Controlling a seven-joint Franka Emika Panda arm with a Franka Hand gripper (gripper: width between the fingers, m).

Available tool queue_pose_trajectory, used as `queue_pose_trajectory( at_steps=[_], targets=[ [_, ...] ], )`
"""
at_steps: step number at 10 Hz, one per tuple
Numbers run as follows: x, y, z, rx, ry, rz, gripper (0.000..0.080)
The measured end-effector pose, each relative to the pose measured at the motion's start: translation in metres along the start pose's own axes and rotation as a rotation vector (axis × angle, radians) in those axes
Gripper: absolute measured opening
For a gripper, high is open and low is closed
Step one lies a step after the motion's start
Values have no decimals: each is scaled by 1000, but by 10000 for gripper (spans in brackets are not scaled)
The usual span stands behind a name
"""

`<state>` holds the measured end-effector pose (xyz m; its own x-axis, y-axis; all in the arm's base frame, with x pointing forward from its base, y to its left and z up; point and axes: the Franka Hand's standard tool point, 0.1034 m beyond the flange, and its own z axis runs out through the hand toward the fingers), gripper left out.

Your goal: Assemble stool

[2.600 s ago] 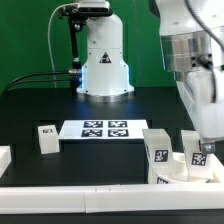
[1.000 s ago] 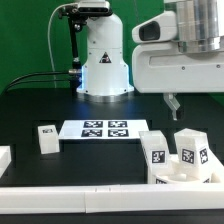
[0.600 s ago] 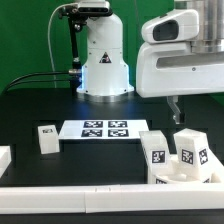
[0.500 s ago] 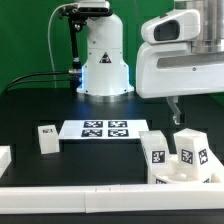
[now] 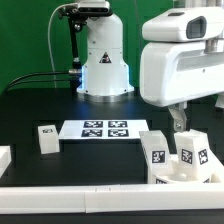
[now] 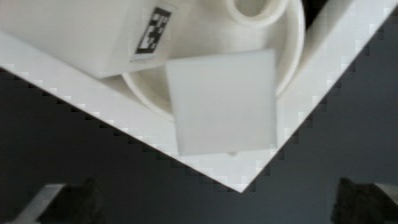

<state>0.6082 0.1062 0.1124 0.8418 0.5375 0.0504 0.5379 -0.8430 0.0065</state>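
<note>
The stool's parts stand at the front of the exterior view's right. Two tagged white legs (image 5: 157, 152) (image 5: 192, 153) stand upright on the round seat disc (image 5: 178, 177). A third tagged leg (image 5: 46, 138) stands alone on the exterior view's left. My gripper (image 5: 182, 121) hangs just above and behind the two legs, open and holding nothing. In the wrist view a plain white leg face (image 6: 222, 100) and a tagged leg (image 6: 151, 35) lie over the seat disc (image 6: 150, 90). My gripper (image 6: 217, 205) shows there only as dark fingers (image 6: 63, 203) far apart, with nothing between them.
The marker board (image 5: 100, 129) lies mid-table. Long white border rails (image 5: 90, 190) run along the front and meet in a corner (image 6: 231, 178) beside the seat. A short white rail end (image 5: 4, 158) sits on the exterior view's left. The robot base (image 5: 103, 60) stands behind.
The hand has risen away from the two legs on the seat, filling more of the exterior view. The jaws have opened wider. The right-hand leg on the seat has turned.
</note>
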Motion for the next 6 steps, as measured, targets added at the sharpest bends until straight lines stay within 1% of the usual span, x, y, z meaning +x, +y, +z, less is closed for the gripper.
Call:
queue_pose_trajectory(
  at_steps=[1, 3, 4, 6],
  targets=[
    [-1, 0, 2, 2, -2, 18, 649],
    [-6, -5, 17, 5, -25, 121, 649],
    [-7, -5, 21, 6, -30, 150, 649],
    [-9, -4, 35, -2, -35, 155, 649]
  ],
)
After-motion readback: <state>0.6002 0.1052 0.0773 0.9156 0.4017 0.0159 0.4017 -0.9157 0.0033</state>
